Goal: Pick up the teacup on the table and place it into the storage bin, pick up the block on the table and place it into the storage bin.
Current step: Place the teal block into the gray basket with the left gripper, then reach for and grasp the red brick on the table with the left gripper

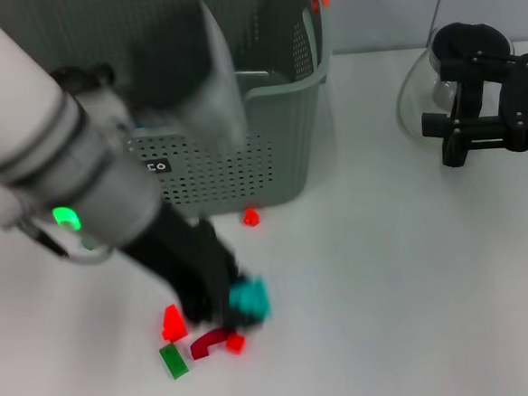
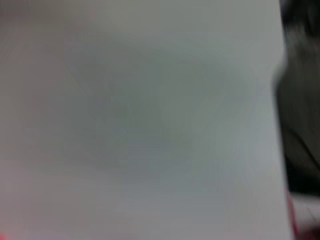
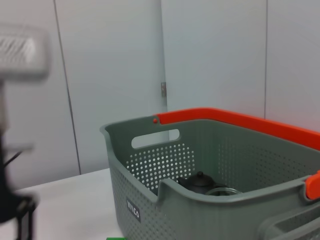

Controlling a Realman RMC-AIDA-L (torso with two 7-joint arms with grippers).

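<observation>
Left end effector (image 1: 239, 301) low over table, apparently clamped on teal block (image 1: 249, 298); right end effector (image 1: 476, 115) idle, fully open.

The left arm, white with dark bands and a green light at the wrist, reaches down and forward across the head view. Its black left hand (image 1: 238, 301) hangs low over the white counter (image 1: 388, 289), fingers closed around a teal block (image 1: 249, 299). The black right hand (image 1: 476, 115) sits parked at the far right, fingers apart.
</observation>
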